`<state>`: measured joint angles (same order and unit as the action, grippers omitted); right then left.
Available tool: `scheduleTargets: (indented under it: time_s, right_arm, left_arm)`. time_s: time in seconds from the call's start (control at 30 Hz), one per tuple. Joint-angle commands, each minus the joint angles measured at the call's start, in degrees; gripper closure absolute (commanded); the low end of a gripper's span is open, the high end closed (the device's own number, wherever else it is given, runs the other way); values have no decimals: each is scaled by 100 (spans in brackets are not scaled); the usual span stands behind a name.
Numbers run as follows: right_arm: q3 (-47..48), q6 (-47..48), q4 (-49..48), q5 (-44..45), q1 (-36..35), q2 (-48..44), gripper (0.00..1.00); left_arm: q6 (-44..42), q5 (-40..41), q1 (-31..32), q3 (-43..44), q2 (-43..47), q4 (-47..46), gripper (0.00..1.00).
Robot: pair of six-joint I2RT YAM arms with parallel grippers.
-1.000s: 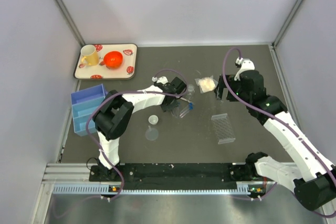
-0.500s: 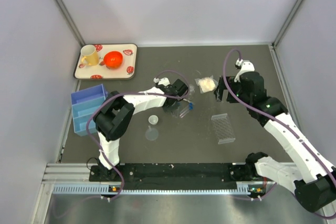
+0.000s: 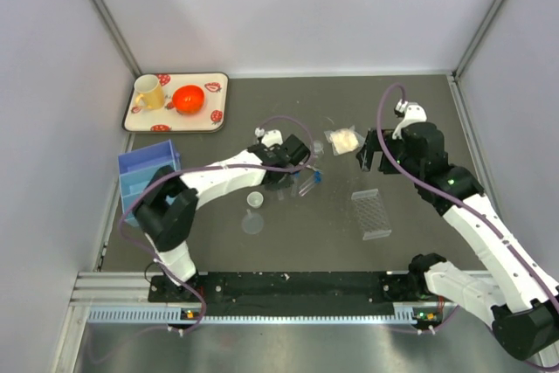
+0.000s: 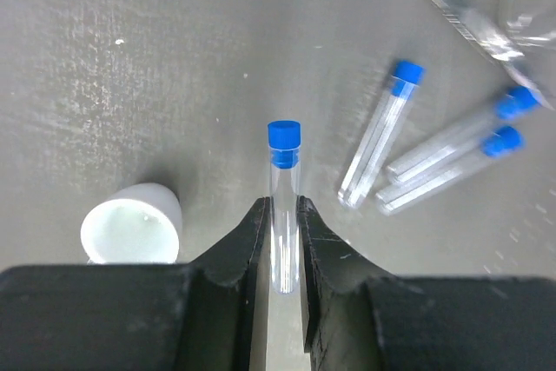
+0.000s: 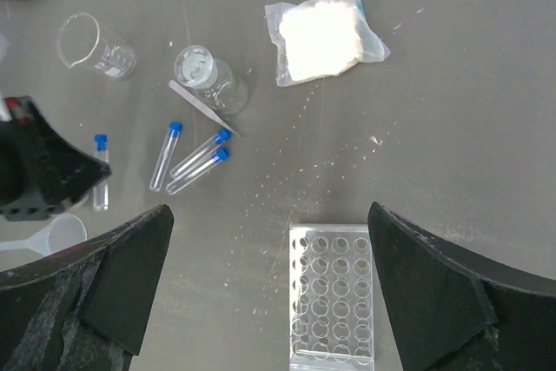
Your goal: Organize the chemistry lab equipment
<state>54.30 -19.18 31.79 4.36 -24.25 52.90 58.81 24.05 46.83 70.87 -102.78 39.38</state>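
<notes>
The left end effector (image 4: 281, 215) is pinching a blue-capped tube (image 4: 284, 167) low on its clear body, jaws nearly closed against both its sides, at the centre of the left wrist frame. A straight, slow lift is looking wisest: the white cup (image 4: 130, 230) is sitting just beside the left finger, and three loose tubes (image 4: 378, 149) are lying to the upper right. The right end effector (image 5: 271, 254) is hanging wide open and empty above the gridded rack (image 5: 333, 288) on the desk (image 5: 452, 128).
</notes>
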Motion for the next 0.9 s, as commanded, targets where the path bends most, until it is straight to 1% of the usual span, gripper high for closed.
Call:
scheduleTargets:
  time_s: [0.0,0.03,0.07,0.1,0.2,0.23,0.27,0.33,0.37,0.43,0.47,0.53,0.57,0.6,0.67,0.77,0.8,0.87]
  right_arm:
    - [106,37,81,-146,-45,-52,4]
    - [124,72,125,-198,-45,-52,5]
    - [142,98,160,-364,-45,-61,5]
    - [185,168,239,-418,-62,-70,5]
    - [212,230,328,-1111,-71,-201,6]
    - [212,230,354,-1322,-88,-236,6]
    - [204,222,372,-1794,-97,-280,6]
    - [177,213,380,-2244,-167,-429,6]
    - [160,187,372,-2725,-185,-474,6]
    - [151,143,363,-3446,-264,-588,7]
    - [159,116,363,-3642,-291,-623,7]
    - [151,2,354,-4081,-352,-772,8]
    - [142,-42,311,-4214,-405,-834,8]
    - [125,-120,267,-4355,-414,-887,9]
    - [133,-278,170,-4671,-440,-1019,9]
    - [151,-559,29,-5058,-466,-1115,11]
    - [151,-604,-58,-5129,-545,-1133,13]
    - [159,-744,-146,-5191,-624,-1195,14]
  left_arm:
    - [-1247,-460,46,216,1005,141,100]
    - [-1449,-637,46,243,1258,141,100]
    - [-1842,-821,46,243,1391,132,100]
    - [-2038,-1258,46,243,1540,114,100]
    - [-2820,-1990,63,234,2059,53,100]
    - [-3031,-2558,55,199,2313,-8,100]
    - [-3398,-2798,63,173,2437,-87,100]
    - [-3700,-3378,63,85,2761,-149,100]
    - [-3953,-3590,63,-2,2868,-245,100]
    - [-4175,-4168,63,-126,3131,-395,100]
    - [-4358,-4450,63,-222,3202,-543,100]
    - [-4491,-4934,72,-328,3360,-720,100]
    - [-4579,-5459,72,-433,3405,-825,100]
    - [-4606,-5699,72,-495,3457,-1061,100]
    - [-4694,-6313,98,-609,3554,-1238,100]
    - [-4738,-6825,125,-715,3651,-1511,100]
    - [-4738,-7131,142,-732,3660,-1573,100]
    - [-4729,-7344,151,-794,3721,-1748,100]
